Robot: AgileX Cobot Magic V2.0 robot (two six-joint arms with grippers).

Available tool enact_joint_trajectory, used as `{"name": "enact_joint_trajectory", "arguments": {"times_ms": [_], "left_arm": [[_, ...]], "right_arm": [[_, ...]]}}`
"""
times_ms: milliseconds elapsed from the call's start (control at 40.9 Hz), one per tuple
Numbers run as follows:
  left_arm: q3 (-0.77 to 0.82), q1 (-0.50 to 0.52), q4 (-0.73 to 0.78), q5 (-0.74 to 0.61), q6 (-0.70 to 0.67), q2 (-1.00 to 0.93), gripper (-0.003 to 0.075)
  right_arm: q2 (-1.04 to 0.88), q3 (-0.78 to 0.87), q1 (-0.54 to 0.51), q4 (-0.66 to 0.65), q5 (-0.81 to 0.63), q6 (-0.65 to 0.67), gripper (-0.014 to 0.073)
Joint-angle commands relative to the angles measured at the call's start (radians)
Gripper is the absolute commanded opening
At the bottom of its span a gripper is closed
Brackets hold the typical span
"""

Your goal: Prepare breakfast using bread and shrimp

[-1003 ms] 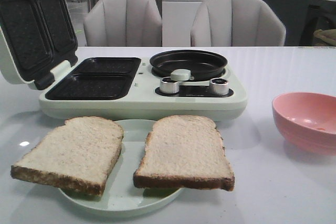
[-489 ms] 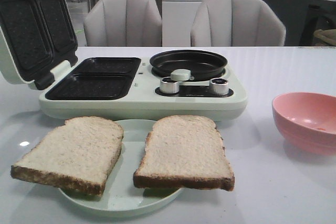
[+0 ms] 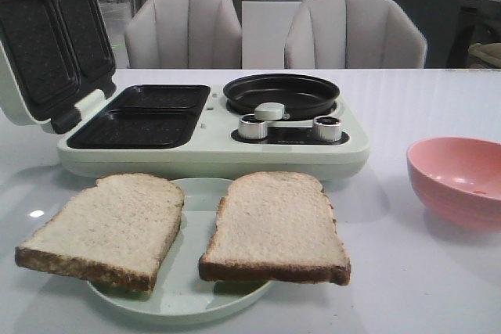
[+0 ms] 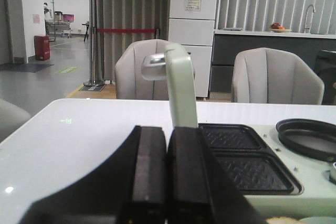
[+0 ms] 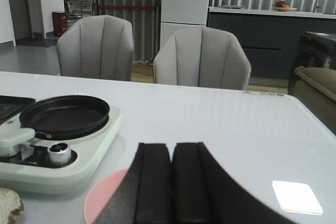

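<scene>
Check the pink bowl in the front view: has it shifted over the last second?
No. The pink bowl sits at the same spot on the table right of the breakfast maker, with the same gap to its corner as before; the tiny offset looks like camera jitter.

You see a pale green breakfast maker on the white table, lid open, round black pan beside the grill plates. Pink bowl at right, two grey chairs behind.

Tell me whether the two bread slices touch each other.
Apart. The front view shows the left slice and right slice with bare plate between them.
</scene>
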Motion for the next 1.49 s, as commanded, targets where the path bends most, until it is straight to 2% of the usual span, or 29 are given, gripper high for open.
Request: {"name": "enact_joint_trajectory", "arguments": {"times_ms": [0,245,367,538,685,905,1003,1052,1174,1247,1321,1468], "left_arm": [[-0.134,-0.005,-0.005,-0.005,0.0,0.005,0.0102],[-0.409,-0.005,0.029,0.244,0.0,0.171,0.0101],[-0.488,-0.005,0.029,0.299,0.0,0.26,0.0102],[-0.483,-0.005,0.029,0.307,0.0,0.334,0.0102],[-0.451,-0.005,0.02,0.354,0.0,0.358,0.0101],[-0.402,-0.005,0.02,0.314,0.0,0.366,0.0102],[-0.402,-0.005,0.035,0.348,0.0,0.366,0.0113],[-0.402,-0.005,0.052,0.362,0.0,0.366,0.0165],[-0.402,-0.005,0.068,0.378,0.0,0.366,0.0409],[-0.402,-0.005,0.07,0.387,0.0,0.366,0.0526],[-0.402,-0.005,0.073,0.415,0.035,0.373,0.0554],[-0.409,-0.053,0.07,0.421,0.111,0.428,0.0552]], "right_arm": [[-0.004,-0.138,-0.001,0.002,0.012,-0.012,0.002],[0.174,-0.369,-0.001,0.008,0.157,-0.012,0.002],[0.291,-0.45,-0.001,0.008,0.214,-0.012,0.002],[0.415,-0.467,-0.001,0.008,0.255,-0.012,0.002],[0.479,-0.467,-0.001,0.008,0.348,-0.012,0.002],[0.548,-0.466,-0.001,0.017,0.395,-0.011,0.002],[0.576,-0.466,-0.001,0.018,0.403,0.008,0.0055],[0.59,-0.466,-0.001,0.018,0.405,0.008,0.0115],[0.63,-0.466,-0.001,0.018,0.404,0.008,0.0348],[0.648,-0.466,-0.001,0.018,0.401,0.008,0.043],[0.665,-0.466,-0.001,0.018,0.392,0.008,0.0464],[0.677,-0.466,-0.001,0.018,0.397,0.008,0.0458]]}}
